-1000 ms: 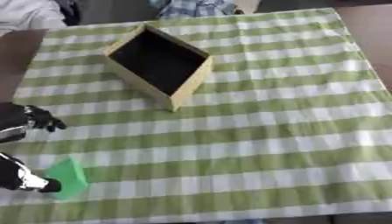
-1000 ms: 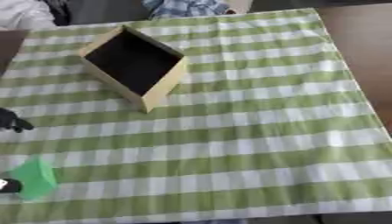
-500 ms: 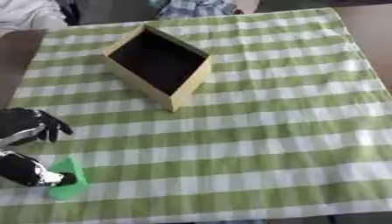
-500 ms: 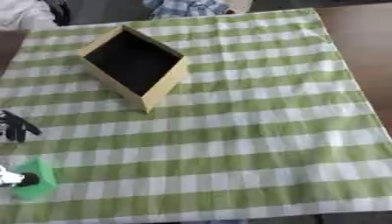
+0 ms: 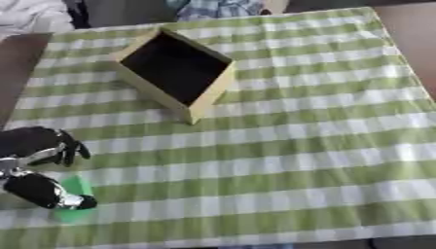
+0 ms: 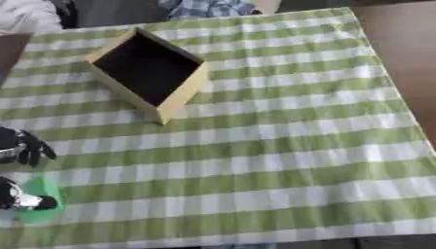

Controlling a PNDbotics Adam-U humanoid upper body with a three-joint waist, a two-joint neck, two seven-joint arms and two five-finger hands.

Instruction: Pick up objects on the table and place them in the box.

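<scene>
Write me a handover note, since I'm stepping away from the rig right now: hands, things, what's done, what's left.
Left hand: at the near left edge of the table, fingers still open at the green object, which looks to be still low at the cloth.
Right hand: not in view.
Box: open, dark inside, on the far left part of the checked cloth; nothing can be made out in it.
Done: the left hand has reached the green object.
Left: grasp it, lift it, carry it forward to the box and release it inside. No other loose objects show on the cloth.
</scene>
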